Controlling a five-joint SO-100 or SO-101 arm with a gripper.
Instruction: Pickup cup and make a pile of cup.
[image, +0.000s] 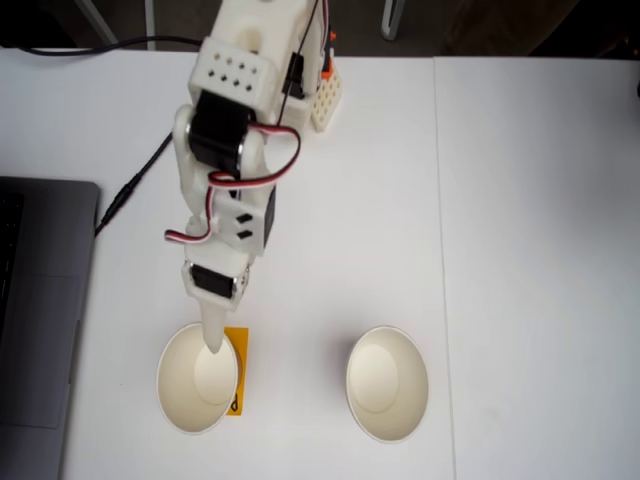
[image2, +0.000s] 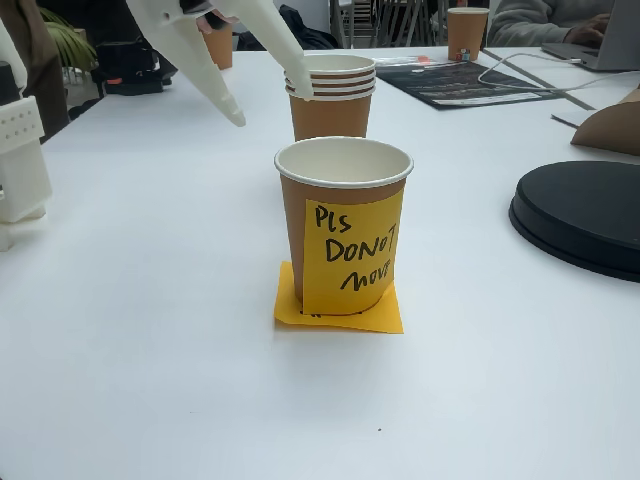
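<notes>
In both fixed views a paper cup (image: 198, 378) (image2: 343, 220), brown outside and cream inside, stands on an orange sticky note (image: 237, 372) (image2: 340, 315). It carries a yellow note (image2: 352, 255) reading "PLS DO NOT MOVE". A second cup (image: 387, 383) stands apart from it. From the side it is a stack of nested cups (image2: 333, 100) behind the first. My white gripper (image: 213, 345) (image2: 271, 107) hangs open above them, with nothing between its fingers. From above, one fingertip overlaps the noted cup's rim.
A grey laptop (image: 40, 320) lies at the left edge, with a black cable (image: 130, 190) beside it. A black round disc (image2: 580, 215) sits to the right of the cups. Another cup (image2: 468, 30) and a person's arm (image2: 540, 20) are far back.
</notes>
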